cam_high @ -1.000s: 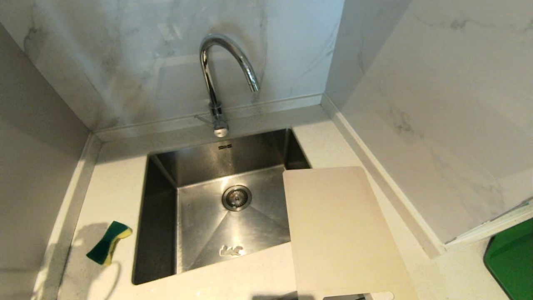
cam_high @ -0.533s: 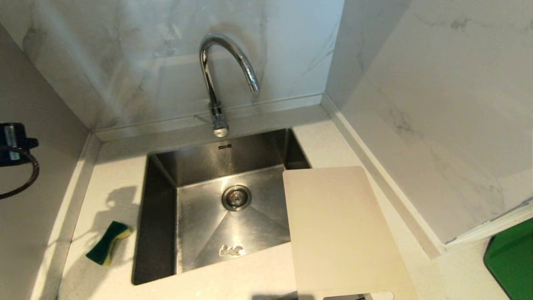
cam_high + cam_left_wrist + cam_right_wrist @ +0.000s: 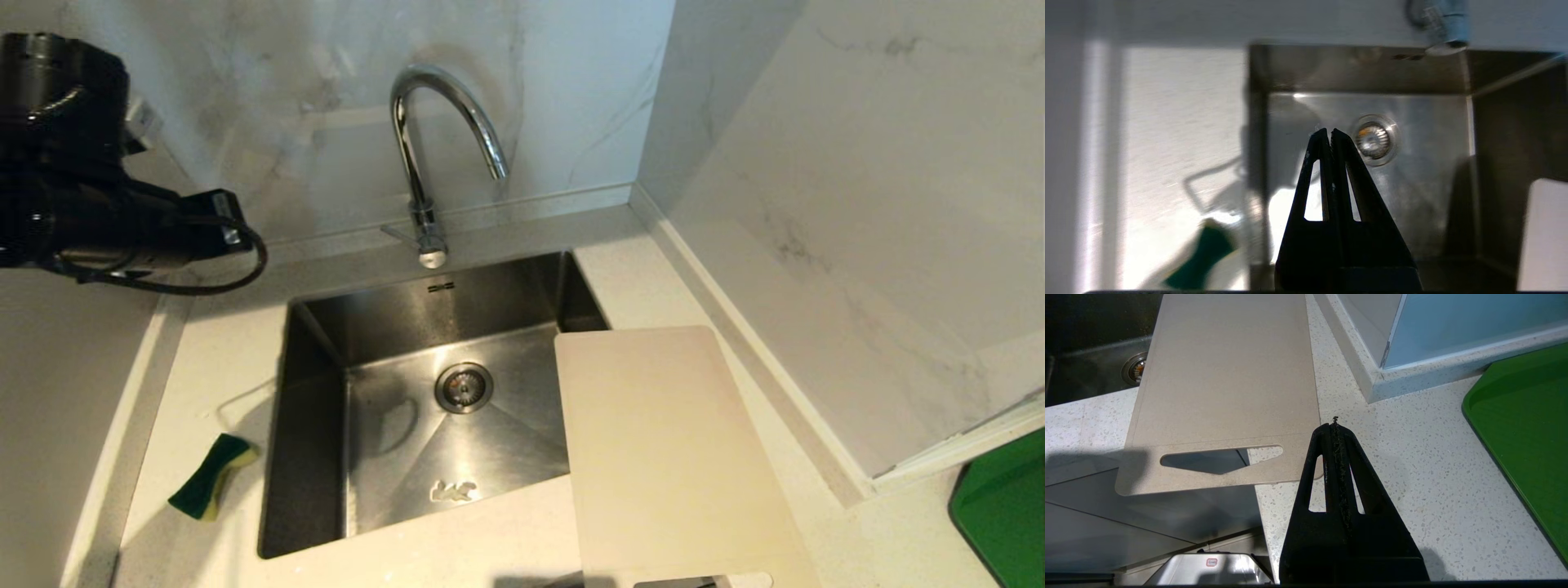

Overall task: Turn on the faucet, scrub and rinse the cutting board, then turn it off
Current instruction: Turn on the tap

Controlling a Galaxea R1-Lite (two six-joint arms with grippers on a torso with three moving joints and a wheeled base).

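The chrome faucet (image 3: pixel 445 122) rises behind the sink, its thin side lever (image 3: pixel 400 235) pointing left; no water runs. The cream cutting board (image 3: pixel 661 449) lies flat on the counter, overlapping the sink's right edge, with its handle slot (image 3: pixel 1220 457) past the counter's front edge. My left arm (image 3: pixel 90 212) hangs high at the left. The left gripper (image 3: pixel 1329 131) is shut and empty above the sink basin, short of the faucet base (image 3: pixel 1443 28). The right gripper (image 3: pixel 1335 424) is shut and empty over the counter, beside the cutting board (image 3: pixel 1229 375) at its handle end.
A green-and-yellow sponge (image 3: pixel 211 475) lies on the counter left of the steel sink (image 3: pixel 392 327), blurred in the left wrist view (image 3: pixel 1202 261). A bright green tray (image 3: pixel 1000 506) sits far right. Marble walls close in behind and on the right.
My left arm has come into the head view from the left edge and moved toward the back wall; its shadow has moved over the counter into the sink. Nothing else has moved.
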